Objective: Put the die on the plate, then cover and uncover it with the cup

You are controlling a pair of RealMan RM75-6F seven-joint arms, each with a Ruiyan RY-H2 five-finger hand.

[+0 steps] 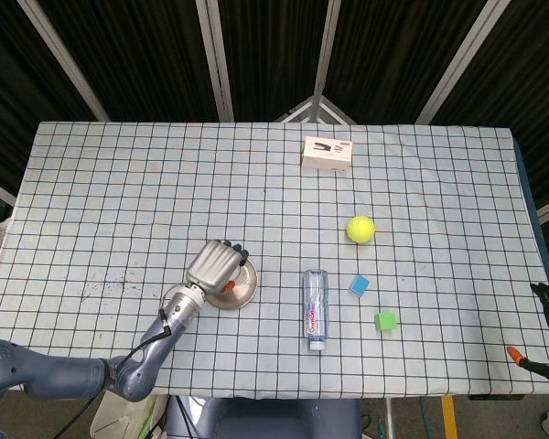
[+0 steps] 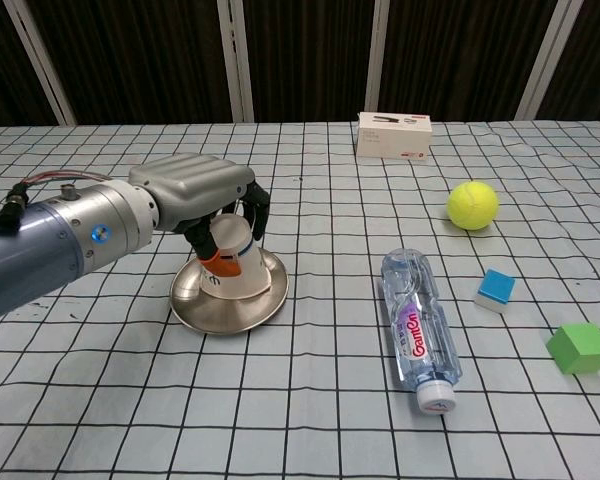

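The head camera hung high above the near edge and looked steeply down, taking in the whole checked tablecloth from far off. The chest camera sat low at the near edge, facing obliquely down toward twelve o'clock, close to the objects. Both views shared the round metal plate, the clear plastic water bottle, the yellow-green tennis ball and the white cardboard box at twelve o'clock.
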